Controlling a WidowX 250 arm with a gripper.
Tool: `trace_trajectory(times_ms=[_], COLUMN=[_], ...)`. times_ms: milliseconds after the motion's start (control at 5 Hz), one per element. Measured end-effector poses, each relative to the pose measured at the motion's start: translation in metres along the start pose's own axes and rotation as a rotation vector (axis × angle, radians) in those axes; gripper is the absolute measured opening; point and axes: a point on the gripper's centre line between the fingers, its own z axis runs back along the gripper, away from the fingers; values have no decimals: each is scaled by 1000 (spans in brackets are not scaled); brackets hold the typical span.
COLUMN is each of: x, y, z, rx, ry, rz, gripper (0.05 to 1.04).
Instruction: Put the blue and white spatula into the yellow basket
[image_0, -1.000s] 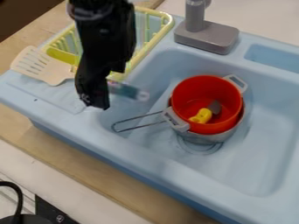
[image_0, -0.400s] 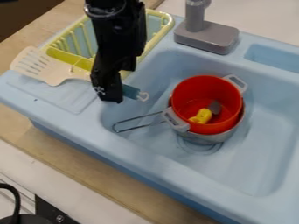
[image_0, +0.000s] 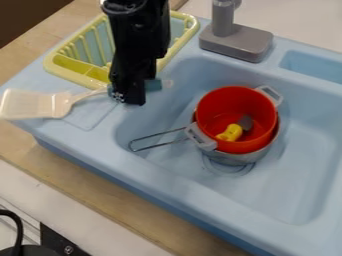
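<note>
The black gripper (image_0: 127, 97) hangs over the left part of the sink, just in front of the yellow basket's near corner. It is shut on the handle of the blue and white spatula (image_0: 50, 104). The spatula's white blade points left over the sink's left ledge, and the blue handle end sticks out to the right of the gripper. The yellow basket (image_0: 65, 75) stands on the ledge at the upper left, partly hidden behind the arm.
A red pot (image_0: 220, 100) holding a yellow and grey toy sits in a metal pan (image_0: 235, 159) inside the blue sink (image_0: 260, 195). The pan's wire handle points left. A grey faucet (image_0: 235, 41) rises at the sink's back edge.
Gripper and spatula have moved right and slightly up in view. The spatula has turned, its blade swinging down and left, and its slots no longer show clearly.
</note>
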Motion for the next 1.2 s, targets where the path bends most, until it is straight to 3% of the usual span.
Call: trace_trajectory(times_ms=[200,400,600,1000,1200], x=[-2,-5,-6,-16,-35], y=[0,1,2,23,44], z=[-1,-2,-2,5,10], rx=[0,4,8,45,45], ry=[1,3,4,-10,18], rz=[12,38,58,364,544], gripper=[318,229,227,227,227])
